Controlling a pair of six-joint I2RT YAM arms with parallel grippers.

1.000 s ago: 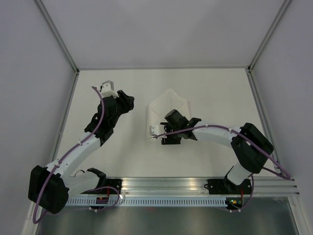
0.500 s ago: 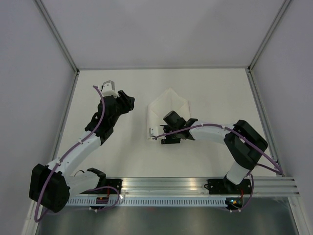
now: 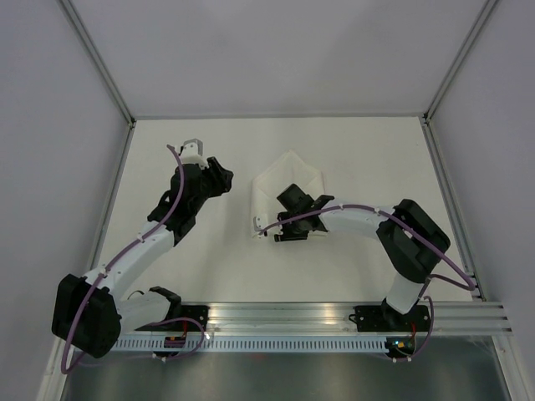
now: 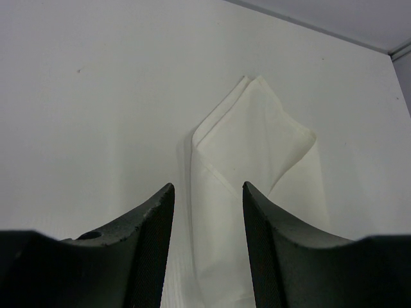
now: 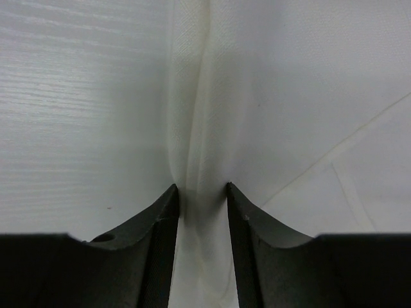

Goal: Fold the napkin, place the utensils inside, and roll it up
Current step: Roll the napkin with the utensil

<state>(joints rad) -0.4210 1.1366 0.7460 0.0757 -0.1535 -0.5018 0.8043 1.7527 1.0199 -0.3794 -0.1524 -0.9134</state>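
The white napkin [image 3: 294, 171] lies folded to a pointed shape in the middle of the table. It also shows in the left wrist view [image 4: 257, 147] and the right wrist view [image 5: 289, 96]. My right gripper [image 3: 282, 225] is down on the napkin's near left edge. Its jaws [image 5: 201, 186] are closing on a raised ridge of cloth bunched between them. My left gripper [image 3: 211, 180] is open and empty, left of the napkin. Between its fingers [image 4: 207, 186] I see the napkin's left edge ahead. No knife is in view.
The white table [image 3: 368, 150] is walled by grey panels at the back and both sides. A metal rail [image 3: 292, 316] runs along the near edge by the arm bases.
The right gripper has closed further on the napkin. The left gripper has moved slightly down.
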